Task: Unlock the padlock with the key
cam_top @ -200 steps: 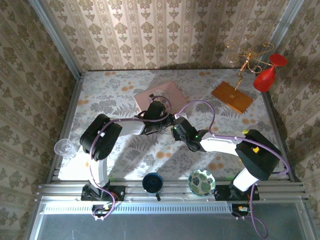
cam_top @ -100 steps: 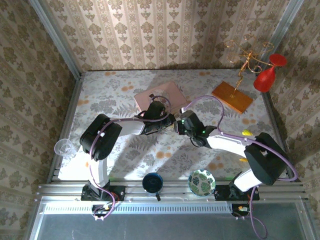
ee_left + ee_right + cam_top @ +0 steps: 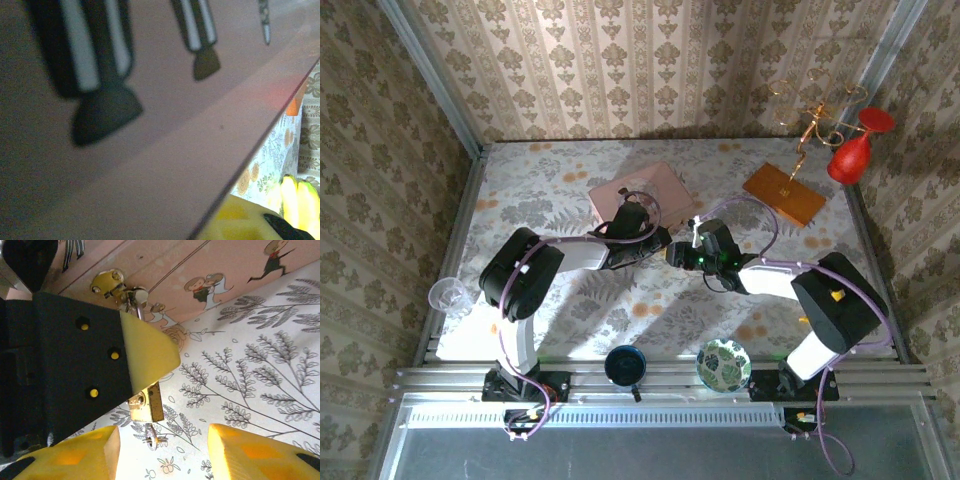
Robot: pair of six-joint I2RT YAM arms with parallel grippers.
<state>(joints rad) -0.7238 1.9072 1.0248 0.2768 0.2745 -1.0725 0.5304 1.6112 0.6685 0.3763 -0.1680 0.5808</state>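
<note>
On the leaf-print tablecloth (image 3: 550,190) inside damask-papered walls (image 3: 620,60), the left gripper (image 3: 658,245) sets a yellow fingertip (image 3: 147,347) over the padlock (image 3: 146,404) hanging at five o'clock of the pink box (image 3: 645,185), its grip impossible to tell, while the right gripper (image 3: 162,452), at its three o'clock, is spread wide and empty.

Crowded at the near-right corner of the pink box (image 3: 638,195): left gripper (image 3: 658,242) hard beside the padlock (image 3: 146,405), right gripper (image 3: 162,452) just short of it, jaws apart. Open tablecloth (image 3: 535,190) left of the box and behind it. Well right of the box, wooden base (image 3: 783,194), gold wire stand (image 3: 810,110), red goblet (image 3: 850,152). Well nearer than the box, dark cup (image 3: 624,365) and patterned bowl (image 3: 723,364); near left, clear cup (image 3: 447,295).
</note>
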